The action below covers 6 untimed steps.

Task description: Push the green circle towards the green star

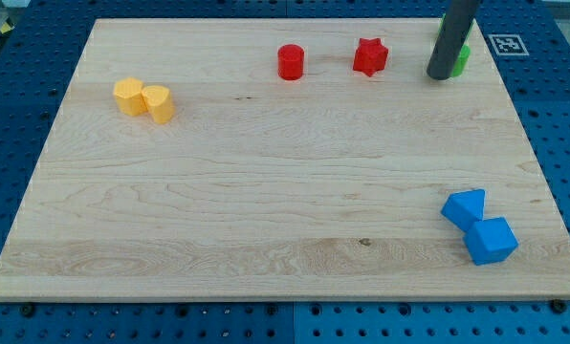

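Note:
My tip (439,75) rests on the wooden board (266,191) near the view's top right corner. A green block (462,59) sits right behind the rod, touching or almost touching it on the right; only a sliver shows, so I cannot tell its shape. Another green block is partly in view behind the rod, farther back. A red star (370,56) lies to the left of my tip, and a red cylinder (291,62) lies further left.
Two yellow blocks (143,99) touch each other at the view's upper left. Two blue blocks (479,226) touch each other at the lower right, near the board's right edge. A fiducial marker (505,44) lies off the board at the top right.

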Each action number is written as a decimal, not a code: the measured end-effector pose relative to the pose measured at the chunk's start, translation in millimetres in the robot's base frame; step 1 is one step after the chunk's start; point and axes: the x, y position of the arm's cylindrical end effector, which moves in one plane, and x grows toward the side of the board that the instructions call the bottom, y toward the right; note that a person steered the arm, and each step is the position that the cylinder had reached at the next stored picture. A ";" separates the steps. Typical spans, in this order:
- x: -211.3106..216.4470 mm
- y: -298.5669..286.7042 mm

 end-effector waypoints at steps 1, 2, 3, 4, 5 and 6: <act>-8.2 0.0; -19.5 0.6; -33.0 0.6; -48.2 0.5; -54.0 -24.2; -54.0 -76.8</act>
